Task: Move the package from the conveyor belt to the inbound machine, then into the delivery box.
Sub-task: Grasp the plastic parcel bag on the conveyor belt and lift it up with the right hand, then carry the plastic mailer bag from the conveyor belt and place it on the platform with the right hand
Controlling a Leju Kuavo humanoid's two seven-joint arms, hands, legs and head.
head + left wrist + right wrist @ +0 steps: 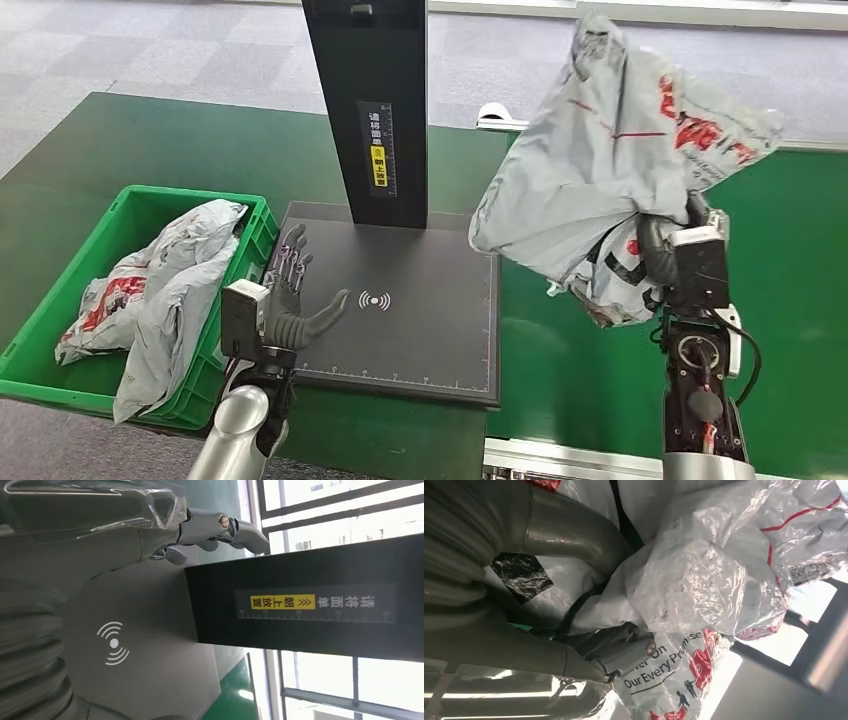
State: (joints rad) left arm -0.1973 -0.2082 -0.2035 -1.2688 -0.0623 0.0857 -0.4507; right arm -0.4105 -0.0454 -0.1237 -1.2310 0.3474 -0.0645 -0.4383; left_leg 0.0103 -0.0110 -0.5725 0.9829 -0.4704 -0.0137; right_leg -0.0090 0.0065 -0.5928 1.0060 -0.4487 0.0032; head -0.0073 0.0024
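The grey package (600,160) is lifted above the green belt (800,300), just right of the black scanner plate (420,320), gripped from below by the right hand (665,240). The left hand (290,295) hovers over the plate's left edge, fingers spread and holding nothing. Beside it, a green bin (40,350) holds more grey bags (170,280).

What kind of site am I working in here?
Likely a parcel sorting station: a green conveyor belt, a black scanner platform with an upright post, and a green crate holding grey mailers. The right hand holds a mailer.
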